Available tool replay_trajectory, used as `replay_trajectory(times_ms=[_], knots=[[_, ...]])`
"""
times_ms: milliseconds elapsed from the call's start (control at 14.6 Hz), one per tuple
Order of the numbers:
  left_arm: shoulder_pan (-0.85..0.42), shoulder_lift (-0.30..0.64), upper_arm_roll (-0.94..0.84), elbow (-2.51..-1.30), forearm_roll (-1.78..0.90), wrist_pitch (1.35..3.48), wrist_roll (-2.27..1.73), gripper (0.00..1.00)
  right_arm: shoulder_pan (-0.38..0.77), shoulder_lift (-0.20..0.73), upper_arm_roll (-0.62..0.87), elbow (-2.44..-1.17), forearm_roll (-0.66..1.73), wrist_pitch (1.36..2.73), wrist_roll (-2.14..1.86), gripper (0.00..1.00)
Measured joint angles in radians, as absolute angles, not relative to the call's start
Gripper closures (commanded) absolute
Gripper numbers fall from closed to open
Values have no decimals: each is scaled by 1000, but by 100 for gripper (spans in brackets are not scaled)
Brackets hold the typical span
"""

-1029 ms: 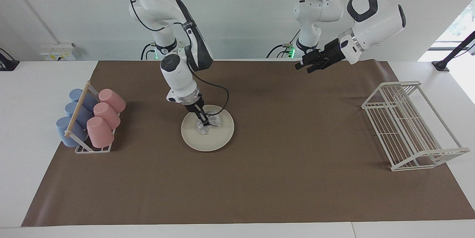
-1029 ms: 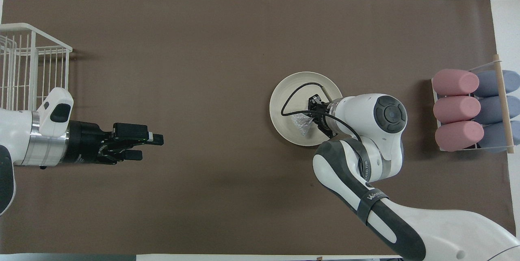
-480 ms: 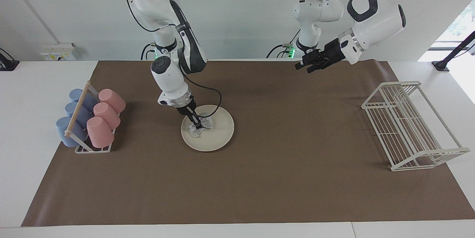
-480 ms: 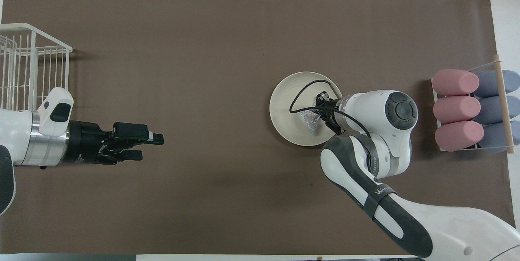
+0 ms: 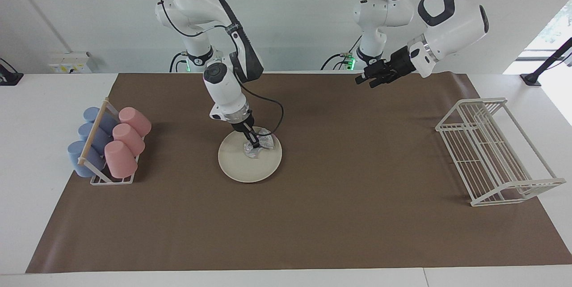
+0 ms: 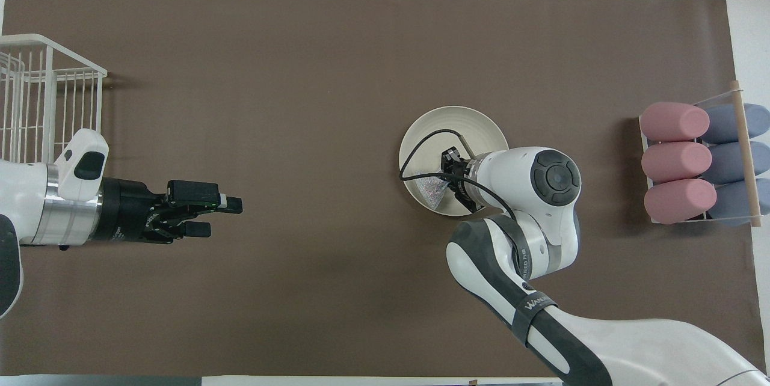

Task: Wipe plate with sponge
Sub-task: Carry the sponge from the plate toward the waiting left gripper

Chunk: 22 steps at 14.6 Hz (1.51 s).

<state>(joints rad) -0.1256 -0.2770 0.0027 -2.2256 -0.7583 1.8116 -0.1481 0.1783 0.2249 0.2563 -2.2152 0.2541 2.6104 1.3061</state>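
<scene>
One camera sits high across the table, facing the two arms, whose bases stand at the top of its frame. The other hangs above the robots' own end, looking steeply down, arms entering from the bottom. Both share the brown mat point(image 5: 313, 215) point(image 6: 301, 43), turned half a turn: the wire rack point(image 5: 496, 153) point(image 6: 42, 91) sits at the right in one, upper left in the other.

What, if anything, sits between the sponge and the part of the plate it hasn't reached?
Nothing visible. The right gripper is shut on the sponge, pressed on the plate at its robot-side edge; the remaining plate surface is bare. The left gripper waits open over the mat.
</scene>
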Motion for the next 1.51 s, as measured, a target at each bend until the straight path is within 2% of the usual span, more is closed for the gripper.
replay_trajectory(times_ms=[549,960,1234,1509], knots=[[-126,-267,-7,-2200,-758,1812,-176,0,240,213,259,-2051,254,2476,1595,100],[-126,-265,-7,-2198,-758,1812,-177,0,256,168,259,-1860,254,2248,1767,100],[-125,-265,-7,-2198,-758,1814,-179,0,372,167,260,-1794,236,2220,1954,100],[-125,-265,-4,-2198,-782,1815,-195,0,471,167,261,-1697,111,2115,2139,100]])
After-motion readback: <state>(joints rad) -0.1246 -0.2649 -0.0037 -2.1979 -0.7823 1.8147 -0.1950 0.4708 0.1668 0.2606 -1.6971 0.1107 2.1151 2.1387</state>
